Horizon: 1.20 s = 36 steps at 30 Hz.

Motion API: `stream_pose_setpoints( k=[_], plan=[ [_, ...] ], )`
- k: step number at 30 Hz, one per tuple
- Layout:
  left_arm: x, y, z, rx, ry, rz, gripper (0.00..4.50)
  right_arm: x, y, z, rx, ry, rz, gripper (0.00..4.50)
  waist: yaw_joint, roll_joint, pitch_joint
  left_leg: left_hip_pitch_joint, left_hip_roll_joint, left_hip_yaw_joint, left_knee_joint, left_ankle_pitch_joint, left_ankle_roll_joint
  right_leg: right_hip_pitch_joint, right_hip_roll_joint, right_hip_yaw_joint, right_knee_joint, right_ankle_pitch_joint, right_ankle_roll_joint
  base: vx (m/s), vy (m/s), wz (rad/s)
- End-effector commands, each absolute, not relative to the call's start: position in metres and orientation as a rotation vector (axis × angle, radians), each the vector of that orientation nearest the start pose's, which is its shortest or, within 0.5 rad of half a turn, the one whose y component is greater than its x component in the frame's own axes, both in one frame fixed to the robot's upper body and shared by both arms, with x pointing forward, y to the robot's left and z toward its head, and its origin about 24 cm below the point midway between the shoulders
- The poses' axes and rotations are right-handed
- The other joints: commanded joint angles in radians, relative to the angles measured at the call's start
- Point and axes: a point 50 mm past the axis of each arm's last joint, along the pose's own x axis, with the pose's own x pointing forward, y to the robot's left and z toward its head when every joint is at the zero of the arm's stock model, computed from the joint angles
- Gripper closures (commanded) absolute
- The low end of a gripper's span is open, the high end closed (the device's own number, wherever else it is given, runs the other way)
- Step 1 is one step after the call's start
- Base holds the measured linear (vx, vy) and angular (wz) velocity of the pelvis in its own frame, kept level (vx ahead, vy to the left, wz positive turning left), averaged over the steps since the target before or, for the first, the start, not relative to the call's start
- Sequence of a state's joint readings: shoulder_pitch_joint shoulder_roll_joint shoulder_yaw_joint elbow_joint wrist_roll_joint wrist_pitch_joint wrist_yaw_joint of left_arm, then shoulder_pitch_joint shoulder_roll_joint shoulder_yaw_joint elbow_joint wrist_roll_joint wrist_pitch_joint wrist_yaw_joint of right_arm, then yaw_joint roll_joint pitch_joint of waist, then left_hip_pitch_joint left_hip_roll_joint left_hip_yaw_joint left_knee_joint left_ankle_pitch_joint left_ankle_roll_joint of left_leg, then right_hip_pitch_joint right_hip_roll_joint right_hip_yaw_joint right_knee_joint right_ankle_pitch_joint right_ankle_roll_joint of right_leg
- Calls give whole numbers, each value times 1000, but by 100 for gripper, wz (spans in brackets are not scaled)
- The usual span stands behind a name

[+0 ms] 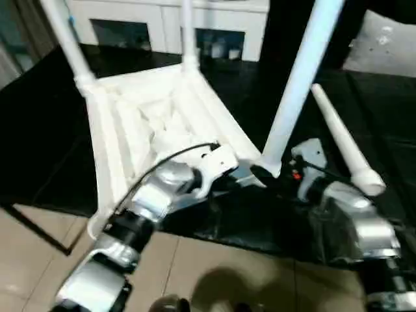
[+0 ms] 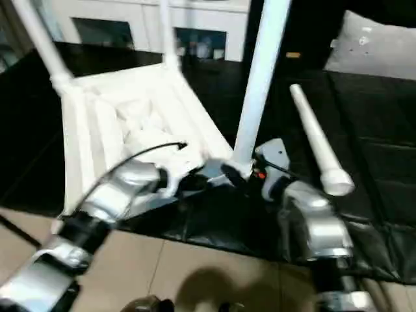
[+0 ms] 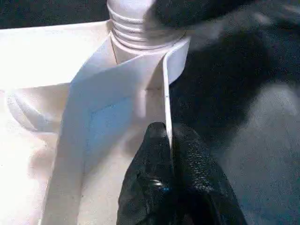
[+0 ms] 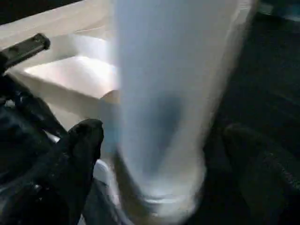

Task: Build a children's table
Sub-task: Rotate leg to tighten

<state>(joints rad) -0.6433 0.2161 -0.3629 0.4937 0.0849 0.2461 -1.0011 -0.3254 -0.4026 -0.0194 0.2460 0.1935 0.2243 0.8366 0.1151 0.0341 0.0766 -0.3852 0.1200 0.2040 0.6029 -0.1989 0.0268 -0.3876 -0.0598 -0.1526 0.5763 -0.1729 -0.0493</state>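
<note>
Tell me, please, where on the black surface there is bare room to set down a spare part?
The black surface lies bare beyond the loose leg, toward the robot's right, and also left of the upturned table top. It is crowded at the near corner, where the left tool pinches the rim and the right tool meets the upright leg.

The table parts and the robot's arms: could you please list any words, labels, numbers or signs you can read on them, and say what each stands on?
No readable text stands anywhere.
Table top: plain white, no label.
Loose leg and the leg at the right gripper: plain white.
Small red mark on the right wrist: a glow, not lettering.
Left gripper: plain black.
</note>
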Motion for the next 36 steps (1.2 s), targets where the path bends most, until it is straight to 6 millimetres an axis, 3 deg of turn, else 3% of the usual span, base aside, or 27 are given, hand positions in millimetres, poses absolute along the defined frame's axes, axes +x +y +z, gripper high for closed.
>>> stream_pose_setpoints(
  k=[1,7,9,10,14,19,26,32,36],
  plan=[
    [319,65,77,510,302,-1367,450,294,-193,76,-152,193,889,11,1,-8,-74,29,156,-77,-73,-179,64,52,-163,103,-74,-218,-134,0,0,0],
    [310,81,78,541,333,-1562,450,282,-195,74,-239,255,1116,11,22,-10,-78,24,154,-72,-68,-151,75,55,-164,101,-65,-189,-140,0,0,0],
    [309,83,79,549,342,-1592,450,281,-195,73,-239,268,1149,11,35,-7,-80,29,156,-72,-67,-147,77,50,-163,101,-66,-202,-139,0,0,0],
    [309,84,79,553,345,-1605,450,280,-195,72,-238,273,1161,38,37,-6,-81,29,158,-72,-67,-147,77,50,-163,100,-67,-204,-139,0,0,0],
    [307,86,81,587,350,-1668,450,280,-192,70,-212,290,1213,72,52,-5,-83,35,168,-76,-71,-170,49,45,-164,102,-62,-209,-142,0,0,0],
    [308,85,80,599,351,-1674,450,277,-187,65,-208,305,1258,115,53,-8,-82,31,161,-76,-70,-198,24,51,-173,103,-69,-252,-138,0,0,0],
    [309,87,81,598,351,-1679,450,276,-185,64,-185,310,1279,172,52,-8,-81,31,162,-76,-70,-184,33,50,-170,103,-67,-239,-138,0,0,0],
    [312,87,82,549,358,-1637,450,271,-180,60,-150,317,1306,183,53,-8,-82,31,161,-75,-69,-176,38,50,-169,103,-66,-230,-140,0,0,0],
    [321,79,85,396,359,-1506,450,277,-166,59,-84,266,1163,184,48,-8,-75,32,168,-82,-76,-194,27,46,-168,103,-69,-255,-139,0,0,0]
  ],
)
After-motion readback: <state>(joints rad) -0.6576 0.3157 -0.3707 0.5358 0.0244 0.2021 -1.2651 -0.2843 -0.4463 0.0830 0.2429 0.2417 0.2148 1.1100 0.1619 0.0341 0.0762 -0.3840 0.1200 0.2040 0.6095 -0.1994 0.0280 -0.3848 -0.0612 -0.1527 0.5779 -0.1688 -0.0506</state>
